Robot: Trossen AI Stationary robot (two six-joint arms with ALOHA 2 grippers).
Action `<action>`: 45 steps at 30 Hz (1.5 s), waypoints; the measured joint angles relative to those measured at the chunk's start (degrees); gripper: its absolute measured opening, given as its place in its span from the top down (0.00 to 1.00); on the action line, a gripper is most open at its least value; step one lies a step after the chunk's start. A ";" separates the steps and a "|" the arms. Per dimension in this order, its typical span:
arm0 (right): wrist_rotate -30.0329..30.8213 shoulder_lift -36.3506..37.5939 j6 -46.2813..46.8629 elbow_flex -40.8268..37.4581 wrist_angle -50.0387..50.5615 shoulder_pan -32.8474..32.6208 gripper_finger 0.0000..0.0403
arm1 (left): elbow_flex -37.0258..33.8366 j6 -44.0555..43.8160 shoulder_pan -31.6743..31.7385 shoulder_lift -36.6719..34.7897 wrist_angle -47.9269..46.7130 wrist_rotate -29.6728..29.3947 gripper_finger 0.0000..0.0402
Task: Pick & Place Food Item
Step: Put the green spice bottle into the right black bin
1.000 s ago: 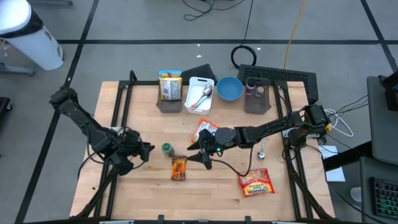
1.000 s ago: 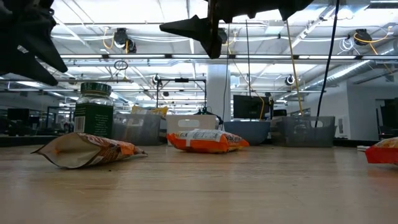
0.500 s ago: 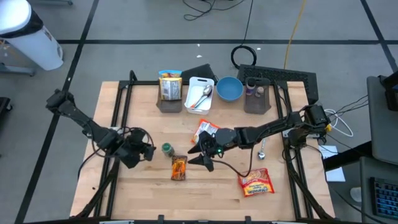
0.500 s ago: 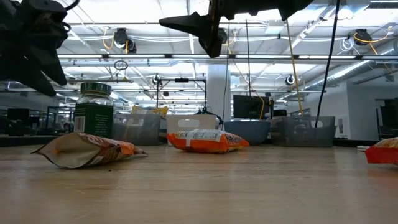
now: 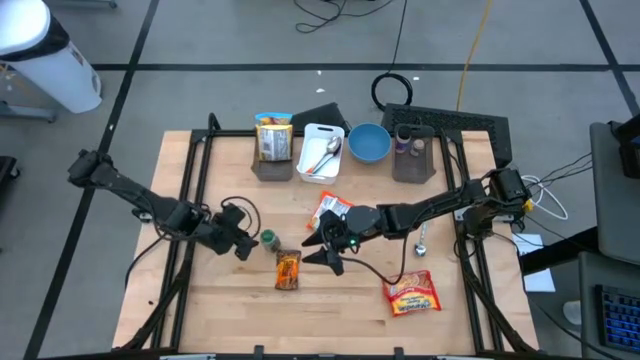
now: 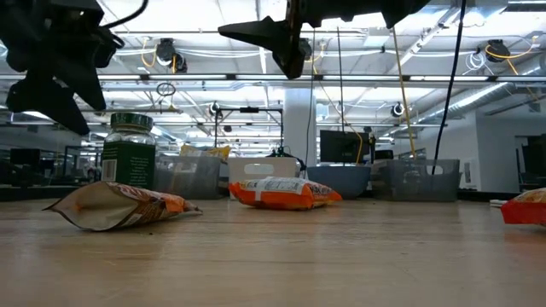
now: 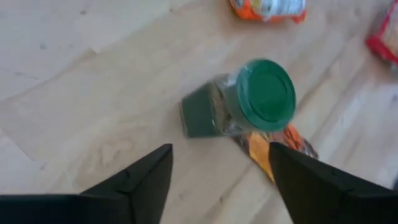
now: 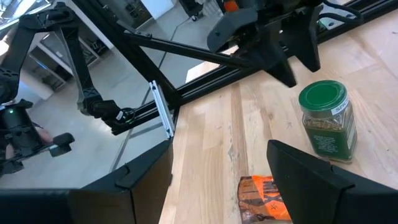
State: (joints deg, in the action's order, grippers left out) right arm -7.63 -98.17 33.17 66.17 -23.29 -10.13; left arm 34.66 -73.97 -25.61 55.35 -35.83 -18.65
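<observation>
Fingers on both grippers are standing spread and are holding nothing. Beneath them a pale wooden table (image 5: 230,300) on a dark frame is sitting on a grey floor marked with black lines, and the low view is looking across it into a hall with bright ceiling lights and monitors far behind.

Along the far edge two grey bins (image 5: 272,165) (image 5: 415,160), a white tray (image 5: 322,152) with a spoon in it and a blue bowl (image 5: 369,142) are standing in a row. A red snack packet (image 5: 412,293) is lying near the right front, an orange-and-white packet (image 5: 329,211) is lying at the middle, and a small orange pouch (image 5: 288,269) is lying flat just in front of the jar.

The left gripper (image 5: 243,244) is hovering just left of the jar, its two dark fingers (image 7: 138,180) wide apart with the jar ahead of the gap, not touching it. The right gripper (image 5: 322,249) is hanging above the table right of the pouch, its fingers (image 8: 314,171) parted as well.

The spice jar (image 5: 268,240) is standing upright at the table's middle: clear glass, green lid (image 7: 267,91), green label, brownish contents.
</observation>
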 joint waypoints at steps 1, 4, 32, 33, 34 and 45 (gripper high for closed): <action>0.01 0.00 0.00 0.00 0.00 0.00 0.37 | 0.28 1.32 0.80 0.00 0.00 1.81 0.29; 0.08 0.00 0.00 0.00 0.00 0.06 0.37 | 0.83 5.05 3.47 0.00 0.00 8.07 0.20; 3.35 0.02 0.39 0.00 -0.38 4.17 0.37 | 1.23 6.75 -4.46 -0.16 -4.25 -3.43 0.01; 3.34 0.02 0.60 -0.01 -0.42 4.17 0.37 | 0.96 5.66 -5.74 -0.03 -3.77 -5.65 0.01; 3.33 0.02 0.63 0.00 -0.44 4.17 0.37 | 0.57 4.43 -6.93 0.21 -3.38 -7.54 0.01; 6.18 0.02 1.02 -0.01 -0.40 4.66 0.37 | -6.42 -2.31 -12.46 7.32 14.68 -14.45 0.01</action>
State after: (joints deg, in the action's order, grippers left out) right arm -1.45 -98.15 34.19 66.16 -23.69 -5.47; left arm 28.25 -76.28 -38.06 62.67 -21.15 -33.09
